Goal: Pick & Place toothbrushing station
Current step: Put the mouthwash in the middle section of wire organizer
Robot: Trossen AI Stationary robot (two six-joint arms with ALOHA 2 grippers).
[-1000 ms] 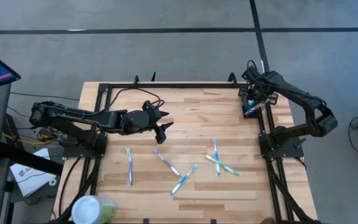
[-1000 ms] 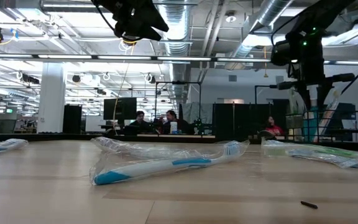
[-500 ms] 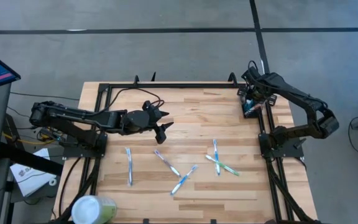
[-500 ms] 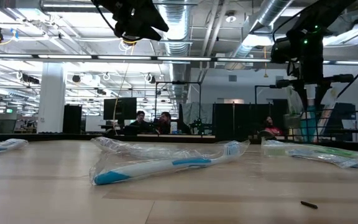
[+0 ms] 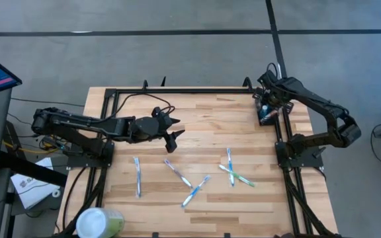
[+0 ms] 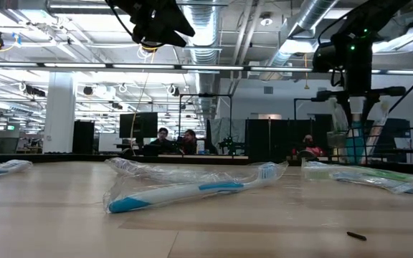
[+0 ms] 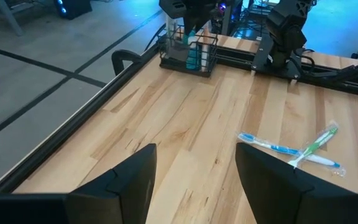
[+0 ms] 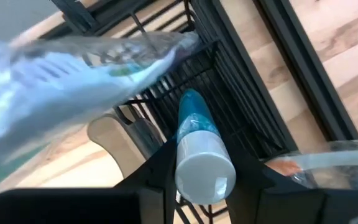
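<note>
The toothbrushing station (image 5: pixel 268 114), a small black wire holder, stands at the table's far right corner; it also shows in the left wrist view (image 7: pixel 189 51). My right gripper (image 8: pixel 204 173) hangs over it, pointing steeply down, shut on a blue tube with a white cap (image 8: pixel 194 118). A toothbrush in clear wrap (image 8: pixel 73 74) sticks up out of the holder beside the gripper. My left gripper (image 5: pixel 175 137) hovers open above the table's middle, left of centre, with nothing between its fingers (image 7: pixel 135 171). My right gripper pinches the tube's white cap end (image 8: pixel 205 163) between its two fingers, coming from above and pointing steeply down. The tube stands nearly upright, its blue lower part down inside the wire holder (image 8: pixel 241 106). Whether its bottom rests on the holder's floor is hidden.
Several wrapped toothbrushes lie loose on the near half of the table: one at the left (image 5: pixel 137 176), two in the middle (image 5: pixel 186 182), two crossed at the right (image 5: pixel 233 172). A pale-green cup with a white lid (image 5: pixel 99 223) stands at the near left corner. Black rails (image 5: pixel 177 91) frame the table.
My right gripper has rolled about its own pointing line while staying over the holder, still shut on the tube.
</note>
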